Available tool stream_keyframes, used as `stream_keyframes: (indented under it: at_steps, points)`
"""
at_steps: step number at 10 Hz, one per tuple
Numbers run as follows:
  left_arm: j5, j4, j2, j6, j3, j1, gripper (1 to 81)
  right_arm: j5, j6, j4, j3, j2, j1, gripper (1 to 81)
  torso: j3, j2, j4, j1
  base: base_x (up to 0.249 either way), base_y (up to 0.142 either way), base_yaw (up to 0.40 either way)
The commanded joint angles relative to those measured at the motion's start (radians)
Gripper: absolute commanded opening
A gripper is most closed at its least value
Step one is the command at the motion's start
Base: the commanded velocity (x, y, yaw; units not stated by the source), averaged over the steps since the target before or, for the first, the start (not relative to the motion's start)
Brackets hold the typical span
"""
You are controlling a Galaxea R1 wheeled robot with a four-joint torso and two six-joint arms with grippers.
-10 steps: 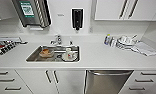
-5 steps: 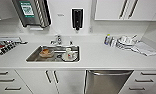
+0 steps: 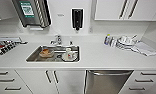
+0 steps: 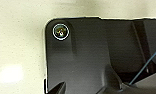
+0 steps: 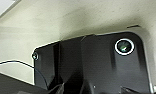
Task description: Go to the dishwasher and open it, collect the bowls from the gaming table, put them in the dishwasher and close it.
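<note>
Head view gives me a white counter (image 3: 99, 58) across the middle of the frame, with the steel sink (image 3: 54, 53) at centre left holding pale dishes. At the lower right of centre sits the dishwasher (image 3: 106, 81), its brushed-steel front shut between white cabinet fronts. Stacked crockery (image 3: 125, 41) stands at the right. Whether either gripper is open I cannot tell.

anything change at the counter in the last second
Nothing visibly changed. The dishwasher stays shut under the counter, the dishes sit in the sink as before, and the view has not shifted.
</note>
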Motion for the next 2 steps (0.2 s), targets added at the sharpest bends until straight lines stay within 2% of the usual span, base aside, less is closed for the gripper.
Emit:
stream_keyframes:
  at_steps: [1,2]
  points:
    - [0.025,0.012,-0.008,0.004,0.006,-0.014,81.1,-0.115,-0.164,0.205,0.042,-0.025,-0.026,81.1,0.000,0.000,0.000,0.000,0.000,0.000,0.000]
    - [0.024,0.011,-0.006,0.003,0.009,-0.014,81.1,-0.123,-0.169,0.216,0.042,-0.022,-0.033,81.1,0.000,0.000,0.000,0.000,0.000,0.000,0.000]
